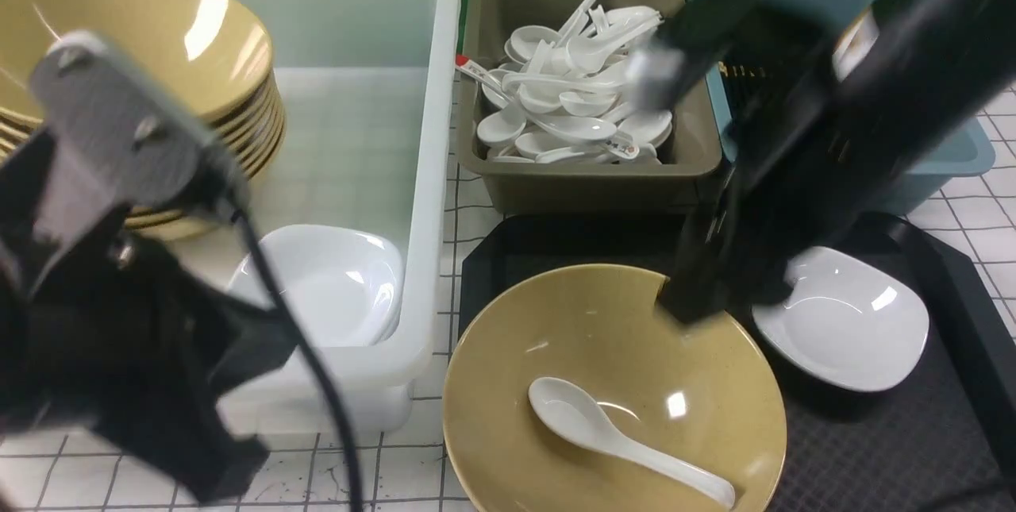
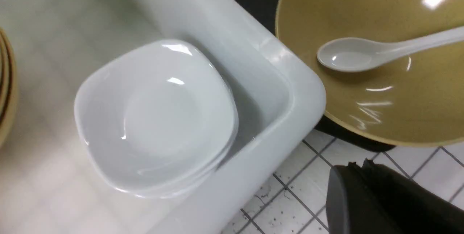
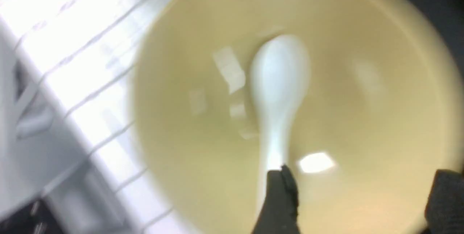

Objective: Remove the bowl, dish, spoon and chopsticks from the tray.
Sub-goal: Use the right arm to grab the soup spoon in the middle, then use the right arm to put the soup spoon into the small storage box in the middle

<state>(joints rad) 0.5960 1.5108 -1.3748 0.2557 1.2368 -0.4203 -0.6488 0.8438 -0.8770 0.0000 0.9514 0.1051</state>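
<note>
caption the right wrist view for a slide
Open fingers of the right gripper above the white spoon in the tan bowl.

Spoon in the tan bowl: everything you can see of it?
The spoon is a plain glossy white soup spoon, plastic or ceramic by look, with a deep oval scoop and short handle. It lies empty, scoop-up, inside the bowl, scoop near the bottom, handle sloping up toward the near rim. Only the bowl touches it; the open right tool is clear of it.

Bright overhead light, glare on bowl (image 1: pixel 635 353); right wrist view smeared (motion blur).
</note>
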